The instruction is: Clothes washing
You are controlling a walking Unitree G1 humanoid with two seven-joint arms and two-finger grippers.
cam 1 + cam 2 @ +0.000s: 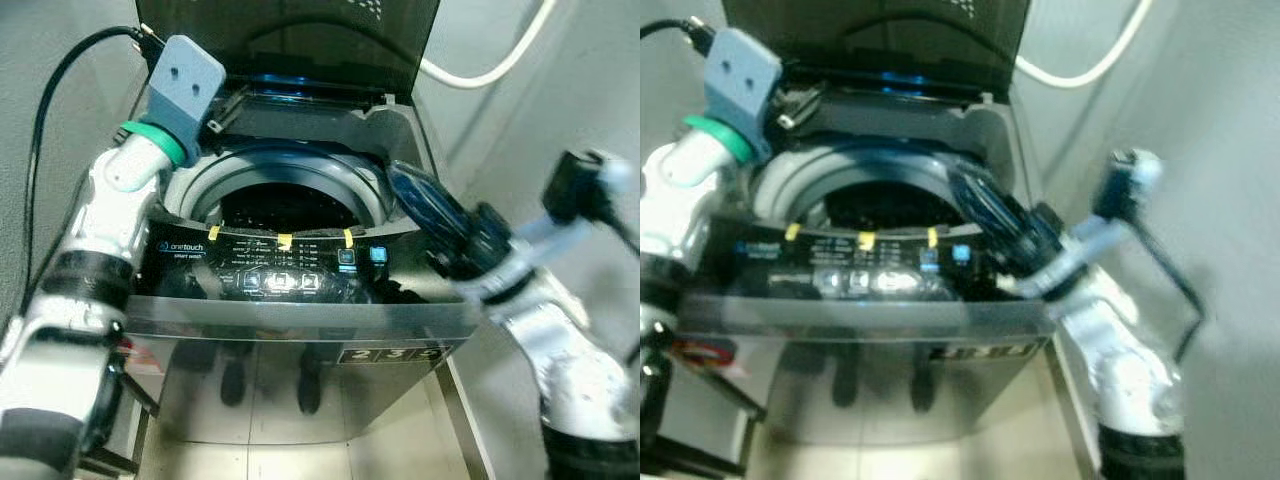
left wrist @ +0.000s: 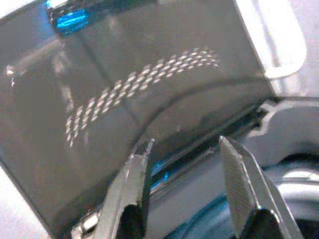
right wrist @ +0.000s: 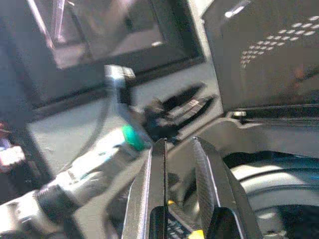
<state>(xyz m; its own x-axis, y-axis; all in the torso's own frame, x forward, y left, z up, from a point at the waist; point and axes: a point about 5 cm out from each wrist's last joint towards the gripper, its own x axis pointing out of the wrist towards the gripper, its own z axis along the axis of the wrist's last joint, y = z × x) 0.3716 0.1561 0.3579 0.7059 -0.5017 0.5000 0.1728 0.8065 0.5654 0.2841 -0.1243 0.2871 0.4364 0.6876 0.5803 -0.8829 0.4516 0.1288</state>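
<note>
Top-loading grey washing machine (image 1: 300, 330), dark lid (image 1: 300, 30) raised, stands directly below both arms. Left gripper (image 2: 187, 164), jaws wide and empty, faces the lid; right gripper (image 3: 182, 169), jaws narrowly parted, hovers beside the drum opening (image 1: 285, 205).

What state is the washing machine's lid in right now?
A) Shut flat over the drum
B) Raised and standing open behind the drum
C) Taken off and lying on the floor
B: the dark lid stands upright at the back, leaving the round drum opening uncovered.
</note>
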